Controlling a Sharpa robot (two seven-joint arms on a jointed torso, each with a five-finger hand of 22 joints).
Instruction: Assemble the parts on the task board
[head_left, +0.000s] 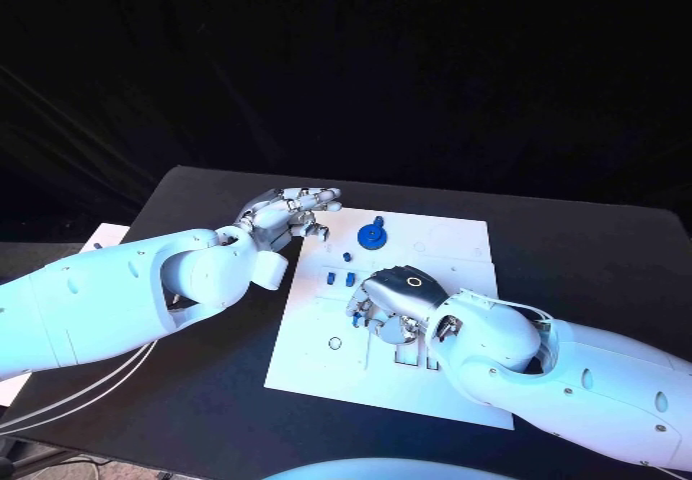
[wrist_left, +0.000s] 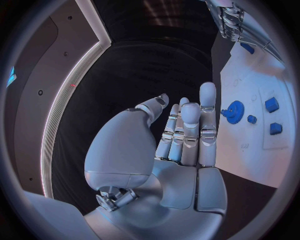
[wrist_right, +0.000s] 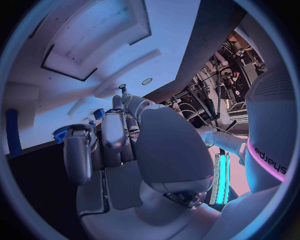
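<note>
A black table (head_left: 606, 240) with a rounded far corner fills the middle ground, and behind it hangs a dark, softly folded black backdrop (head_left: 433, 90) right across the top of the head view. Off the table's left edge a bit of white board (head_left: 98, 236) peeks through. In the left wrist view a dark wall panel (wrist_left: 34, 85) is edged by a thin bright strip of light (wrist_left: 65, 95), and in the right wrist view the white board on the table carries a rectangular recess and a small round hole (wrist_right: 147, 81).
</note>
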